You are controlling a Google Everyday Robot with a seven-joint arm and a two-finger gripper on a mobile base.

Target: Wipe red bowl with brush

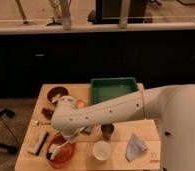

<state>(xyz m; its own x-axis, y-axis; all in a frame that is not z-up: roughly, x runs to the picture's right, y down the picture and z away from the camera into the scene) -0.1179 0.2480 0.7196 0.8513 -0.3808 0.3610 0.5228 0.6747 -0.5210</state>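
The red bowl sits at the table's front left, partly covered by my arm. The brush lies inside it, its white head toward the bowl's left side and its pale handle running up toward my gripper. My gripper is at the bowl's far rim, mostly hidden under the white wrist of my arm, which reaches in from the right. Whether it holds the brush is hidden.
A flat black bar tool lies left of the bowl. A white cup, a small dark cup and a blue-grey cloth stand to the right. A green tray and a dark brown bowl are at the back.
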